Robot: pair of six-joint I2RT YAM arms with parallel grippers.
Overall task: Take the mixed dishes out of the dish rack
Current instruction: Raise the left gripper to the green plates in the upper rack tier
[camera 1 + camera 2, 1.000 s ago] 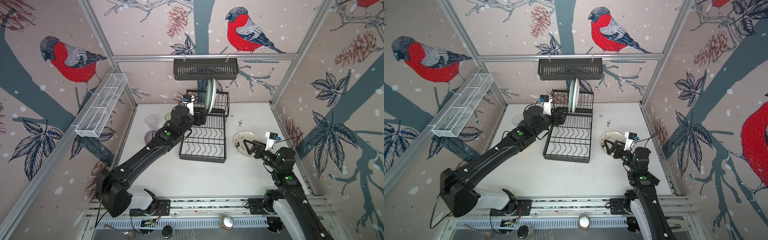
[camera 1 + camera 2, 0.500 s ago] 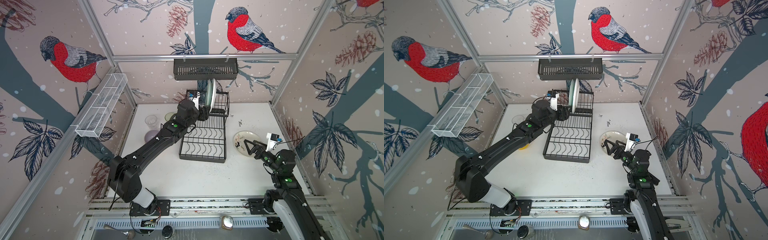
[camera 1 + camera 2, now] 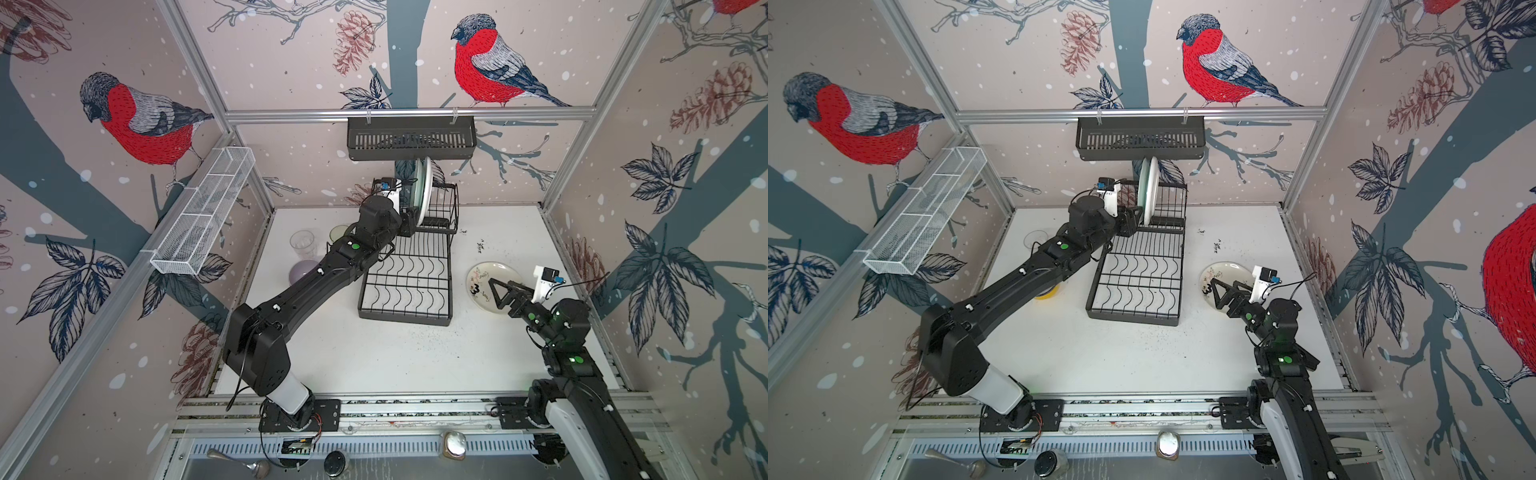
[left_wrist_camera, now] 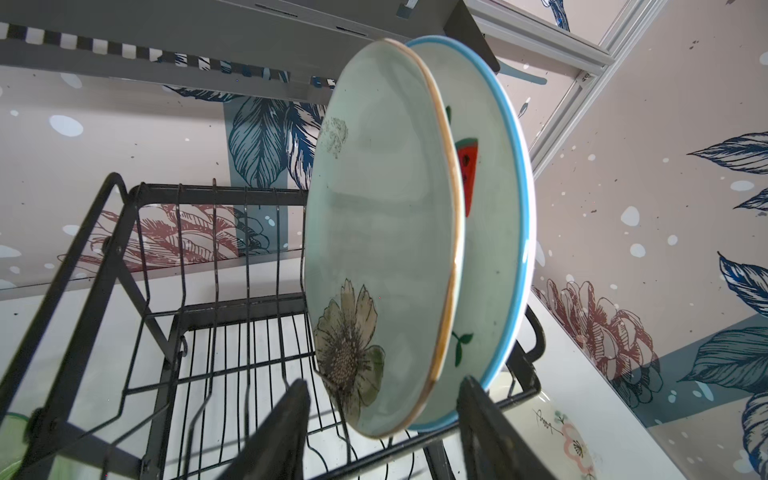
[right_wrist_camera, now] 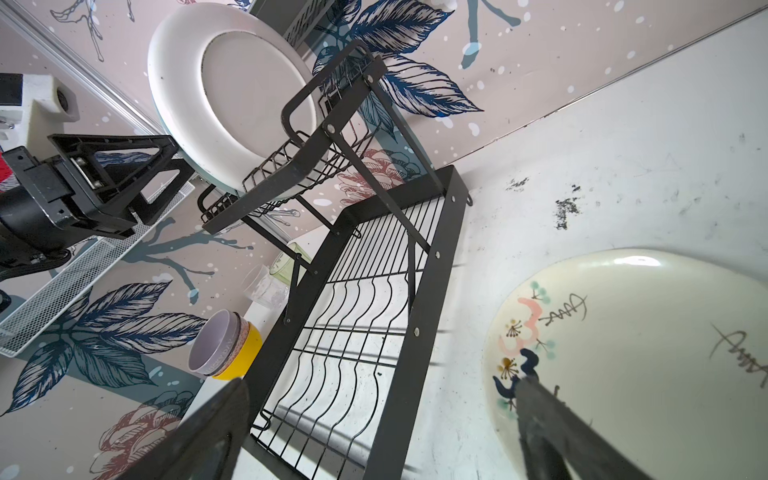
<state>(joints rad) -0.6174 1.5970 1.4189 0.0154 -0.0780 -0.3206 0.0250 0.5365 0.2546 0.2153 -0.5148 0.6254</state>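
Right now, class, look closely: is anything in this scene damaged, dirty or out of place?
Mostly tidy. Black smudges mark the white table.

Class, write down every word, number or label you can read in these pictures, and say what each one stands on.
"LUCKY DAY": small letters on the outer wall of the lilac bowl; the first letter is unsure.
"3": a pink figure like this numeral, painted on the cream plate.
Dark handwriting-like scrawls on the same plate: not readable as words.
Grey stamp on the mint plate: too blurred to read.
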